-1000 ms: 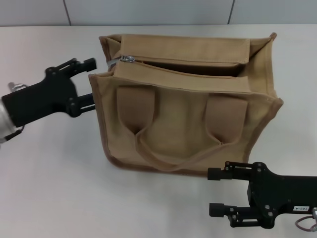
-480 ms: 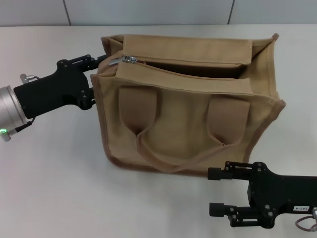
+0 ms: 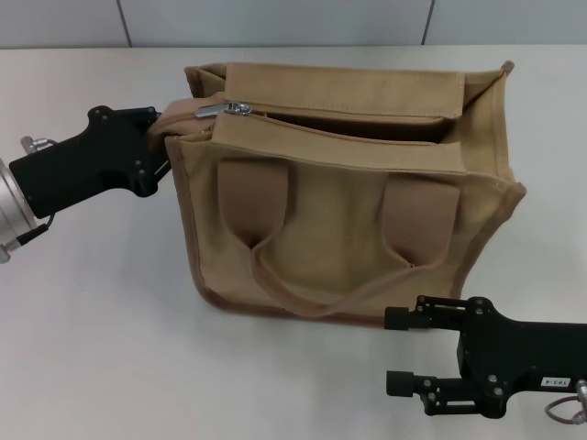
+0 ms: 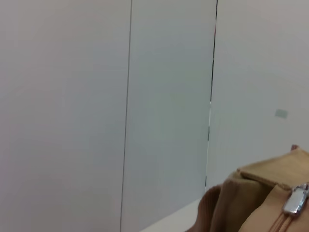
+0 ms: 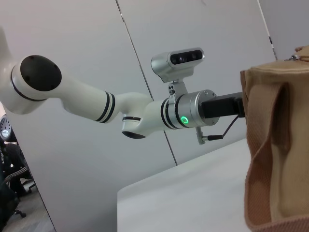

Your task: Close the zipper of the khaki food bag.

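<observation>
- Khaki food bag [image 3: 348, 192] stands upright on the white table [image 3: 92, 348], about centre of the head view, front face w/ two handle patches and looped strap toward the robot.
- Zipper [image 3: 321, 119] runs along the bag's top seam, left to right; track gapes open over most of its length, dark interior showing on the right part.
- Silver slider [image 3: 225, 109] sits at the far-left end of the track, pull tab lying flat, pointing left. Same slider shows in the left wrist view [image 4: 295, 199], near the bag's top corner.
- Left gripper [image 3: 158, 147] is at the bag's upper-left corner, body touching the left side panel; fingertips pressed against the canvas there, fabric bunched around them. Looks to be closing on the zipper's loose fabric end, not on the slider; exact finger gap can't be made out.
- Right gripper [image 3: 396, 352] sits low, near-right, just in front of the bag's bottom right corner, apart from the fabric; its two fingers spread, nothing between them.
- Right wrist view: left arm reaching to the bag's side [image 5: 275, 145].
</observation>
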Controlling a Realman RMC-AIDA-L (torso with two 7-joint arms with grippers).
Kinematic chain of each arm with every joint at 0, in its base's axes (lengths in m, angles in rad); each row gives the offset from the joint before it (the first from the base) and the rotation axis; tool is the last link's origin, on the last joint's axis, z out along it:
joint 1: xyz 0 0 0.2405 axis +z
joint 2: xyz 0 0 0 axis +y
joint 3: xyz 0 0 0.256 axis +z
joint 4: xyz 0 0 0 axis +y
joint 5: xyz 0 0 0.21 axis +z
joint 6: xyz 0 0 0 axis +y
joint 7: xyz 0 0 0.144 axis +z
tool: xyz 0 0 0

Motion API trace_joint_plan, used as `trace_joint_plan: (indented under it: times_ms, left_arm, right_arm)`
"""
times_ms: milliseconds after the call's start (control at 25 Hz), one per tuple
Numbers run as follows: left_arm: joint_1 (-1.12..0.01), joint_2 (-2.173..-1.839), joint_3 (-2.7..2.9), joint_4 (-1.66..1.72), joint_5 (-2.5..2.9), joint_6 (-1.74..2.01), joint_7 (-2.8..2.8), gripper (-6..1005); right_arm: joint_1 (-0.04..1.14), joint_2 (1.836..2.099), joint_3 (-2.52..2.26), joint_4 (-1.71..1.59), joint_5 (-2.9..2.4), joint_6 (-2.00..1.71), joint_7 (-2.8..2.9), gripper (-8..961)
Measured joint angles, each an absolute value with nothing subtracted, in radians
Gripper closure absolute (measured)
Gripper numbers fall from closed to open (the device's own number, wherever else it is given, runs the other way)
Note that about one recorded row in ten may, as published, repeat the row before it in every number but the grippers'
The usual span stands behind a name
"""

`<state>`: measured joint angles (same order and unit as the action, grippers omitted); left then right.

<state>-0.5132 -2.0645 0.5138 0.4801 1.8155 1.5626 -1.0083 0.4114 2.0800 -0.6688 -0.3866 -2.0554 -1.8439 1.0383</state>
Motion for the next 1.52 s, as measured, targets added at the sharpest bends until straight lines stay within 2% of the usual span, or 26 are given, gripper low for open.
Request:
trace_joint_plan:
  times_ms: [240,480,720,1120,1240,1360,1520]
  left_arm:
    - [-0.512,-2.060,0.514,0.481,1.781,1.652,-1.019,1001]
    - [-0.542,-2.061,0.514,0.482,1.728,1.755,-1.077,1001]
    - [-0.628,-2.072,0.523,0.435,1.704,1.765,-1.137,1001]
    - [-0.610,-2.069,0.515,0.429,1.685,1.766,-1.134,1000]
    - [-0.599,-2.069,0.517,0.428,1.667,1.770,-1.132,1000]
    - [-0.595,-2.069,0.521,0.428,1.665,1.774,-1.132,1000]
    - [-0.592,-2.069,0.522,0.428,1.665,1.777,-1.132,1000]
  right_arm:
    - [0.416,2.079,-0.665,-0.389,-2.053,-1.873,1.076,334]
    - [0.429,2.077,-0.660,-0.396,-2.023,-1.942,1.142,342]
    - [0.445,2.068,-0.647,-0.434,-1.961,-2.047,1.242,350]
    - [0.476,2.044,-0.642,-0.530,-1.845,-2.130,1.469,363]
    - [0.510,2.037,-0.633,-0.590,-1.829,-2.126,1.579,367]
    - [0.583,2.019,-0.615,-0.623,-1.819,-2.104,1.693,371]
    - [0.636,2.014,-0.624,-0.638,-1.819,-2.054,1.739,376]
